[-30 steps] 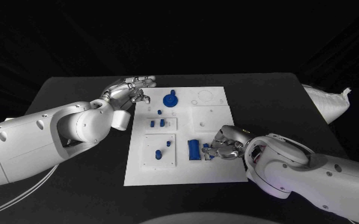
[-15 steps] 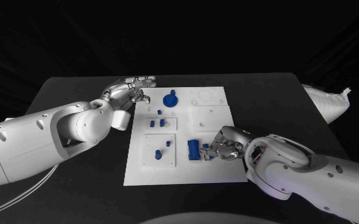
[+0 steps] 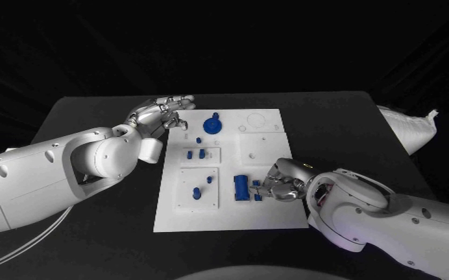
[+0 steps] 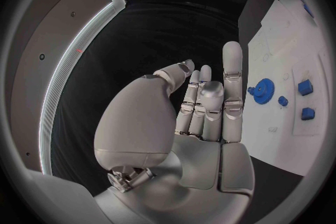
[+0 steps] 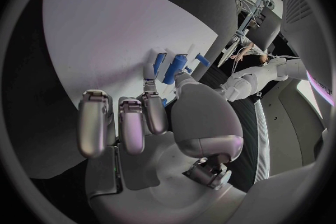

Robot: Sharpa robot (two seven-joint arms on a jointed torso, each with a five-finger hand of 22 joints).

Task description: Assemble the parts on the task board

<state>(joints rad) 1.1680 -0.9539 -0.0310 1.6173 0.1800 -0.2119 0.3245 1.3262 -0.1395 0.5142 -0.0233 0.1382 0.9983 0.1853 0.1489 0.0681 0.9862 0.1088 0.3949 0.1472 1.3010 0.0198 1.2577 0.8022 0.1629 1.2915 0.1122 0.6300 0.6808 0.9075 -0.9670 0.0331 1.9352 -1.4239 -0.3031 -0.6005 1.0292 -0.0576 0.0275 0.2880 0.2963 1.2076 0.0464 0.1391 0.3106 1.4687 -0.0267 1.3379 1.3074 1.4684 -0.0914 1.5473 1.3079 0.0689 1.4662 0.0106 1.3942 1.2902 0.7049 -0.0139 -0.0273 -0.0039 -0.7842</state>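
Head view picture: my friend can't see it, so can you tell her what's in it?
A white task board lies on a black table with small blue parts on it. The robot's right hand is above the board by a tall blue piece, and its left hand sits at the board's far left corner.

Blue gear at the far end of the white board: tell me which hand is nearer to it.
Left. The left hand hovers just beside the blue gear, off the board's edge; the right hand is at the board's near end.

black table (image 3: 103, 115), white task board (image 3: 271, 218) lying flat at its middle
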